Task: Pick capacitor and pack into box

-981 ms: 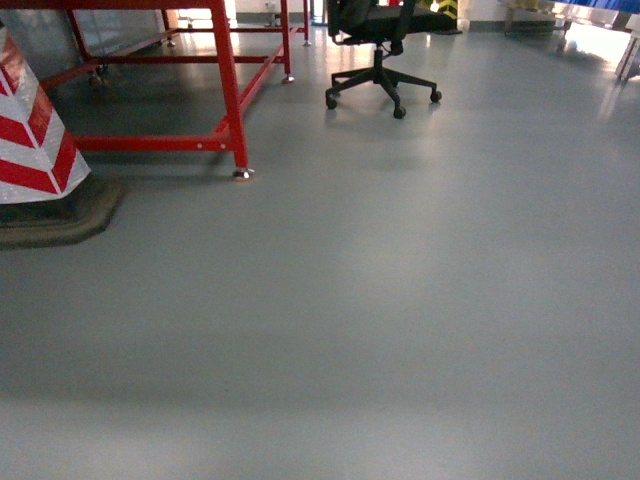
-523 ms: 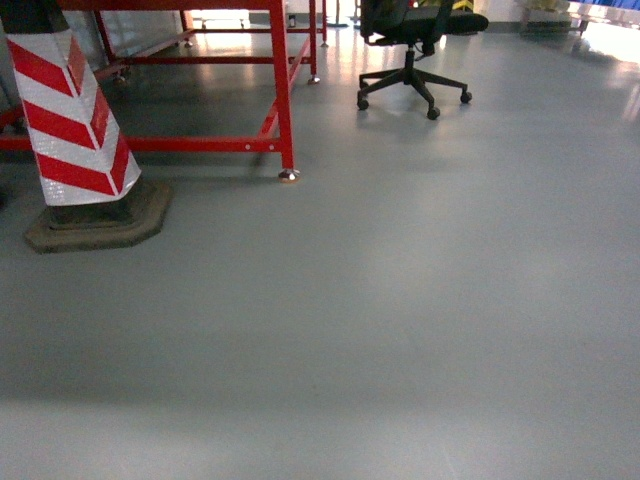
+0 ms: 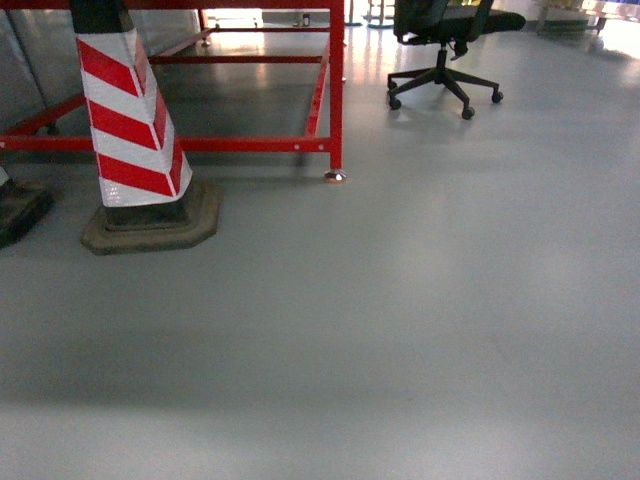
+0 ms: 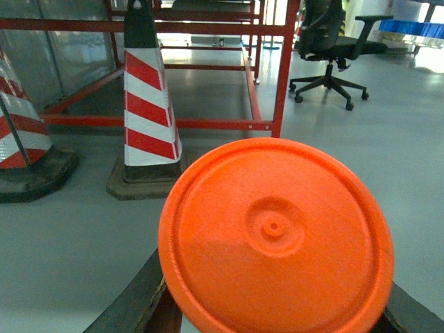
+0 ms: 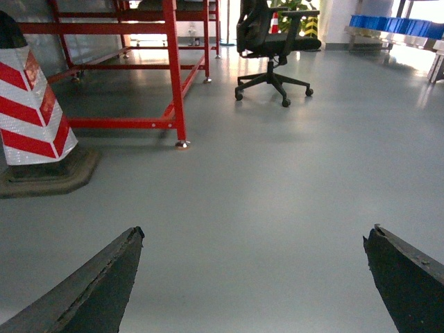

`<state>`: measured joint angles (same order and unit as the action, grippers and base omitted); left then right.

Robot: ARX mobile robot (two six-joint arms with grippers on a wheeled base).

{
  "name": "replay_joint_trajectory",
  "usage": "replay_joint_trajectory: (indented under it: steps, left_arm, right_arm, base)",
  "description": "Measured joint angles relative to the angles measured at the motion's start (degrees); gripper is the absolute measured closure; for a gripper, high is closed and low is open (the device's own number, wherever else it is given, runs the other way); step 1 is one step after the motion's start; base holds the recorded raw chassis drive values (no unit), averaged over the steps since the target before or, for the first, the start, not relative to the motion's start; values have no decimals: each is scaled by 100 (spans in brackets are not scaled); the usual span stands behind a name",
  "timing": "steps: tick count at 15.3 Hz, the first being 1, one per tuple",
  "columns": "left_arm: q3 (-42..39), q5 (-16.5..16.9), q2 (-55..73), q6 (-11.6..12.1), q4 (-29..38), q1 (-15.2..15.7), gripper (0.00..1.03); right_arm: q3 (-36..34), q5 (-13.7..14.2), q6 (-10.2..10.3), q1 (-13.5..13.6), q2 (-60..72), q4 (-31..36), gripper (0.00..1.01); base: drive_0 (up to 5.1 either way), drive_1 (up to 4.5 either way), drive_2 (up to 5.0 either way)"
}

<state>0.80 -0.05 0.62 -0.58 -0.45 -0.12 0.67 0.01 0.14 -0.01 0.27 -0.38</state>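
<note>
The left tool [image 4: 274, 316] pinches a round orange plastic disc [image 4: 275, 239] with a small raised hub at its centre; the disc fills the lower half of the left wrist view, and only the dark tips of the fingers [image 4: 142, 298] show at its lower edges. The right tool [image 5: 253, 277] is spread wide — its two dark fingers sit at the bottom corners of its view with bare grey floor [image 5: 277, 194] between them. No pink box shows in any view. In the head view a red-and-white striped traffic cone [image 3: 130, 120] on a dark octagonal base stands beside a red steel frame [image 3: 335, 90] — a black wheeled office chair [image 3: 445, 50] sits well apart, further back on the right.
</note>
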Motion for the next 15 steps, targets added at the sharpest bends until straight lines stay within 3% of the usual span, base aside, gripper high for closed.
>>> replay_joint_trajectory:
  steps: [15]
  left_arm:
    - [0, -4, 0, -2, 0, 0, 59]
  right_arm:
    - [0, 0, 0, 0, 0, 15, 3]
  base:
    - [-495, 241, 241]
